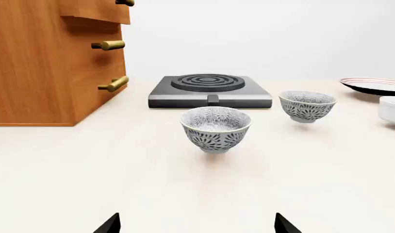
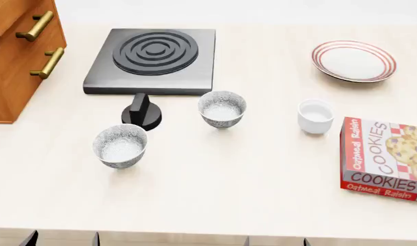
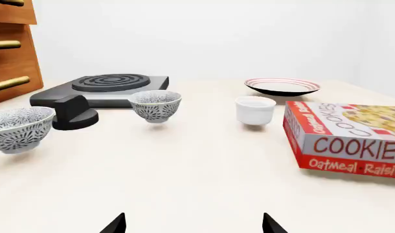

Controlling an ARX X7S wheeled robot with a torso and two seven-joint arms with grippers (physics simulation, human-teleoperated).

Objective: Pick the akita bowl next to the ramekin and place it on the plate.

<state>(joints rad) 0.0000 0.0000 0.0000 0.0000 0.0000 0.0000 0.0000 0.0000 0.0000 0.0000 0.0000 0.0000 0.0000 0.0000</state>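
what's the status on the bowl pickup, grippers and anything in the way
Both grippers open, empty, at the near table edge. Akita bowl upright beside the ramekin, untouched. Plate bare. Ramekin sits between bowl and plate.

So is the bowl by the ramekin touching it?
Apart. The head view shows bare table between the bowl and ramekin.

Pale surface [image 2: 263,169] carries: black hotplate [image 2: 153,59] w/ knob [image 2: 143,113] at back, wooden drawer unit [image 2: 17,56] far left, two patterned bowls [image 2: 222,108] [image 2: 120,145], white ramekin [image 2: 315,116], red-ringed plate [image 2: 354,61], cookie box [image 2: 386,159] at right edge.
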